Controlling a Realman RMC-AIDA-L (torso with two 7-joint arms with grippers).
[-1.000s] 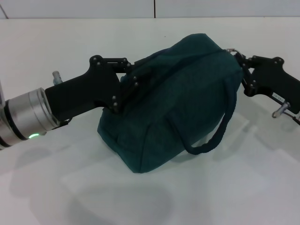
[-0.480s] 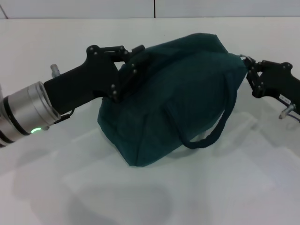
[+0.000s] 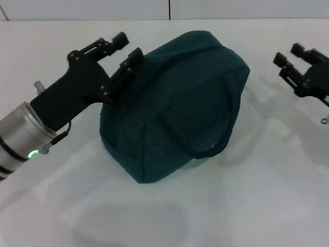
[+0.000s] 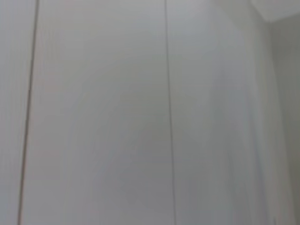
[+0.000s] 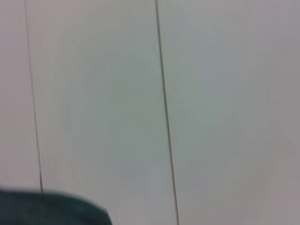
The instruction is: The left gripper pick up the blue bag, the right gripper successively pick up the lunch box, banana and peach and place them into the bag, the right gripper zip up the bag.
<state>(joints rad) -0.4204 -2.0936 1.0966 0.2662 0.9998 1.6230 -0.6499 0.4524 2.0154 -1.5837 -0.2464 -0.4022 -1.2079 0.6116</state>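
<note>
The blue bag [image 3: 180,103] rests on the white table [image 3: 247,206], its top closed and one rolled handle [image 3: 226,139] hanging down the front. My left gripper [image 3: 128,47] stands open at the bag's upper left end, holding nothing, with its lower finger close against the fabric. My right gripper [image 3: 289,54] is open too, well off to the right of the bag with bare table between them. A corner of the blue bag [image 5: 51,208] shows in the right wrist view. The lunch box, banana and peach are out of view.
The table's back edge meets a pale wall with a dark vertical seam [image 3: 169,9]. The left wrist view shows only pale panels with thin seams [image 4: 168,117].
Both grippers have let go of the bag and opened. The right one drew back to the right, the left one tilted up and left. The bag has settled onto the table.
</note>
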